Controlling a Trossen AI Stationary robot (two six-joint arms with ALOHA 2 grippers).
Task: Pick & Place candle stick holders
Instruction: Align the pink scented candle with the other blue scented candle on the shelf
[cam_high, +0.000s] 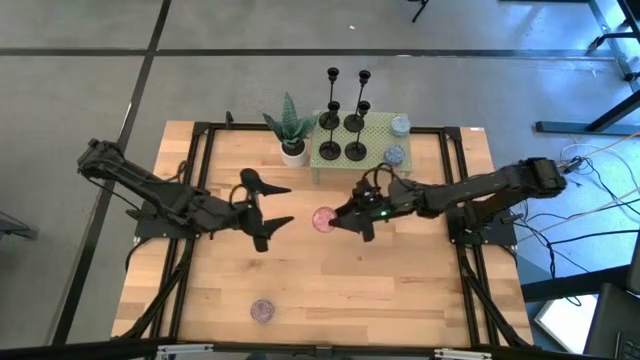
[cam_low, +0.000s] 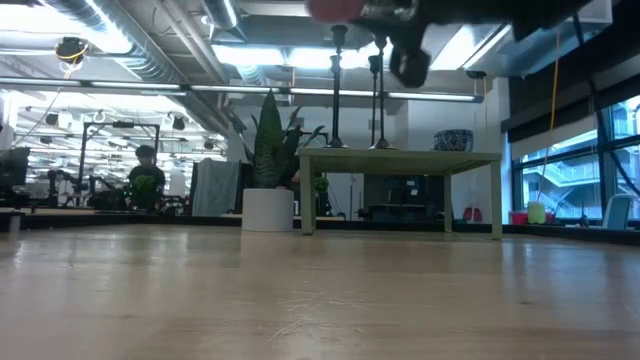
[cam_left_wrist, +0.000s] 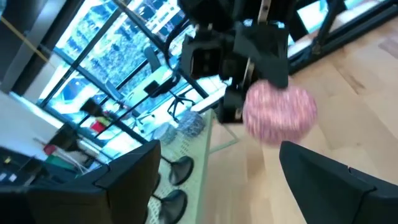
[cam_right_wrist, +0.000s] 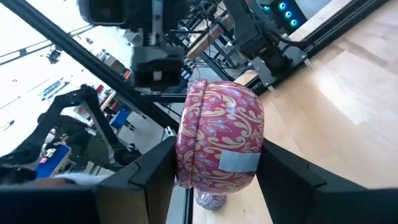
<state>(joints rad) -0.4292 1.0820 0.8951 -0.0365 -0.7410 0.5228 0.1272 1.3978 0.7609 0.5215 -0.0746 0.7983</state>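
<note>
Right gripper (cam_high: 340, 219) aloft, around pink tin (cam_high: 323, 220)

No readable text, labels, brands or numbers are showing on anything in any view right now.

Overhead straight down, low level across table (cam_low: 320, 300); both wrist views close on pink tin (cam_right_wrist: 219, 140).

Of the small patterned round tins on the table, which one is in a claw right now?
The pink patterned tin, clamped in the right claw above mid-table. The purple tin sits alone near the front edge, and two bluish tins rest on the green stand.
</note>
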